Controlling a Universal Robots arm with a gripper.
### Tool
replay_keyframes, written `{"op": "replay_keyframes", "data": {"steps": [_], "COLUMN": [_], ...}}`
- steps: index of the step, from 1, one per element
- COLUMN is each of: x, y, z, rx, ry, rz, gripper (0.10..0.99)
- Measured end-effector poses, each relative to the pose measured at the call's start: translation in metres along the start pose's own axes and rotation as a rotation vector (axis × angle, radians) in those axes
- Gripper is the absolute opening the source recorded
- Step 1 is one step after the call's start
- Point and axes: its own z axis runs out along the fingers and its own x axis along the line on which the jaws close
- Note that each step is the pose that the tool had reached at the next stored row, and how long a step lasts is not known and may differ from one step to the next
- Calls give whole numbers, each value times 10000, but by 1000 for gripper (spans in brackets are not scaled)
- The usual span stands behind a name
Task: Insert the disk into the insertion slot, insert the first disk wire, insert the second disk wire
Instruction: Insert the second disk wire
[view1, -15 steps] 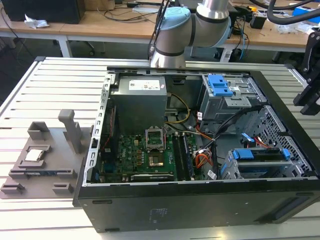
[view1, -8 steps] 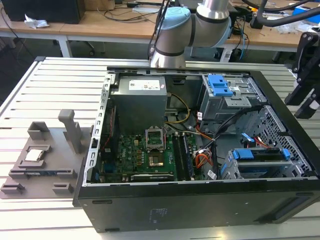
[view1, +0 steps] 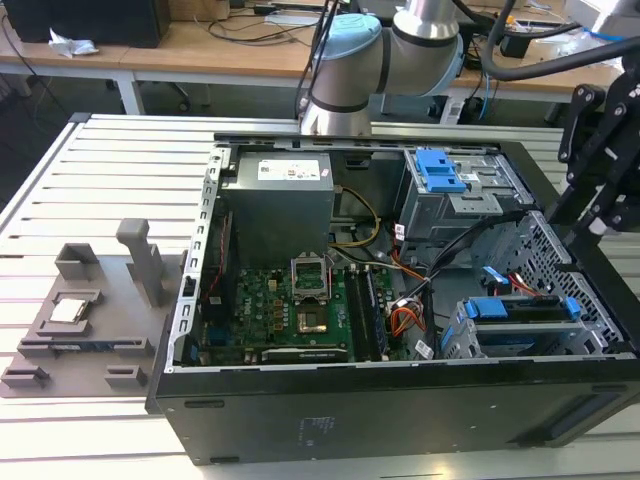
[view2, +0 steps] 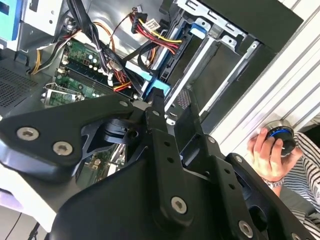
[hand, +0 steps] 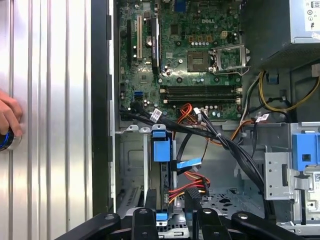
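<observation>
The disk (view1: 520, 308), in its blue carrier frame, sits inside the insertion slot (view1: 500, 340), the low perforated grey cage at the exterior view's lower right of the open computer case. In the first wrist view the carrier's blue front (hand: 161, 150) shows edge-on in the cage. A loose blue flat connector (hand: 189, 164) and a red, yellow and black wire bundle (hand: 190, 187) lie beside it, apart from the disk. My gripper (hand: 170, 220) hangs above the cage, near the case's edge (view1: 590, 190). Its black fingers (view2: 155, 115) stand open with nothing between them.
A taller grey cage with a blue latch (view1: 440, 175) stands behind the slot. The motherboard (view1: 290, 305) and grey power supply (view1: 275, 205) take up the case's other half. A person's hand (view2: 267, 150) rests on a round blue-lit knob on the ribbed table. A grey fixture (view1: 90, 310) lies outside the case.
</observation>
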Motion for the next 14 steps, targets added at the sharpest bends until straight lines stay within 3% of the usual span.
{"op": "replay_keyframes", "data": {"steps": [7, 9, 14], "x": [-3, -10, -51], "y": [25, 67, 183], "z": [178, 259, 364], "rx": [0, 0, 1], "ry": [0, 4, 27], "rz": [-2, -21, -62], "gripper": [361, 361, 361]}}
